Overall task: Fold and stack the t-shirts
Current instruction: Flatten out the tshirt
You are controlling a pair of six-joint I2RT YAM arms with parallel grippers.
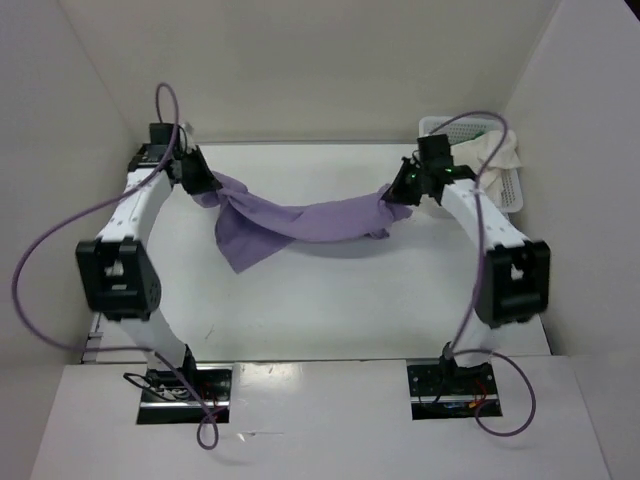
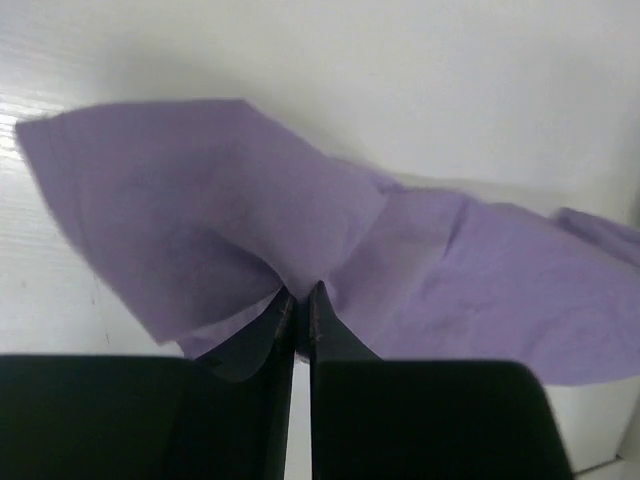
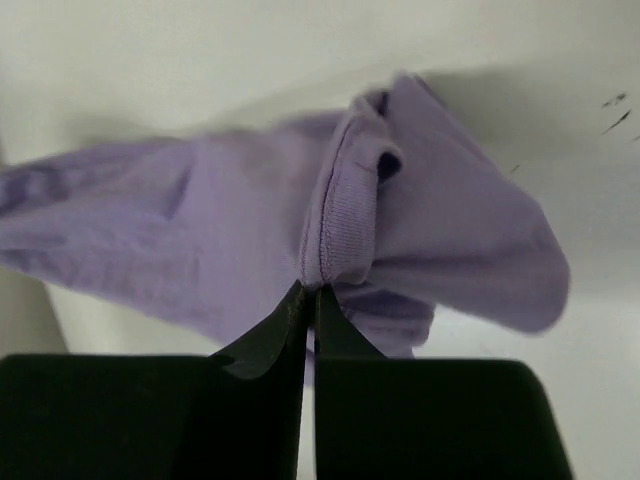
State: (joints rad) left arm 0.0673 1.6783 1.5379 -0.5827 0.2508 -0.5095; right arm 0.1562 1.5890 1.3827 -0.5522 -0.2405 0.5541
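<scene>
**Early stage of the task.** The lavender t-shirt [image 1: 310, 220] hangs in the air as a sagging band between the two arms, above the far half of the bench [image 1: 330, 310]. One loose flap droops on the left side towards the bench surface; whether it touches cannot be told.

The left fingers [image 2: 270, 335] are pressed together on a bunched part of the cloth at one end. The right fingers [image 3: 278, 335] are pressed together on a ribbed edge at the other end. The garment is crumpled rather than spread flat, and no fold is visible in it.

The off-white t-shirt [image 1: 503, 150] lies draped over the white mesh basket [image 1: 516, 195] at the far right corner, unfolded. A green t-shirt cannot be made out with certainty. No stack exists on the bench.

Judged from this, the work done amounts to lifting the first shirt. What is left is laying it flat and folding it, treating the other shirts likewise, and stacking them all.
</scene>
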